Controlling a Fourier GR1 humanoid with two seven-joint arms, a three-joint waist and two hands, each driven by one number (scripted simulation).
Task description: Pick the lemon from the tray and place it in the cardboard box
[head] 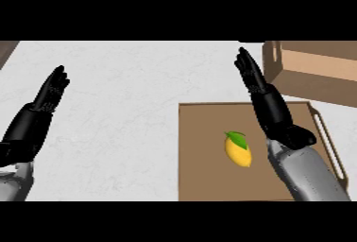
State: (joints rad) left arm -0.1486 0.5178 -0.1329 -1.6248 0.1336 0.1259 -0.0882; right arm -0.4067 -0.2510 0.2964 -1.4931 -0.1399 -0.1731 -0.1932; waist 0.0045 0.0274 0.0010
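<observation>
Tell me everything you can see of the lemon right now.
The lemon is a yellow, elongated fruit with pointed ends and a green leaf at its upper end. It lies on its side, roughly lengthwise up the view, near the middle of the brown tray. Nothing holds it: the right hand is open, just to its right, apart from it.

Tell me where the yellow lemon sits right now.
In the head view, the yellow lemon with a green leaf lies on the brown tray, lower right, just left of the open right hand.
</observation>
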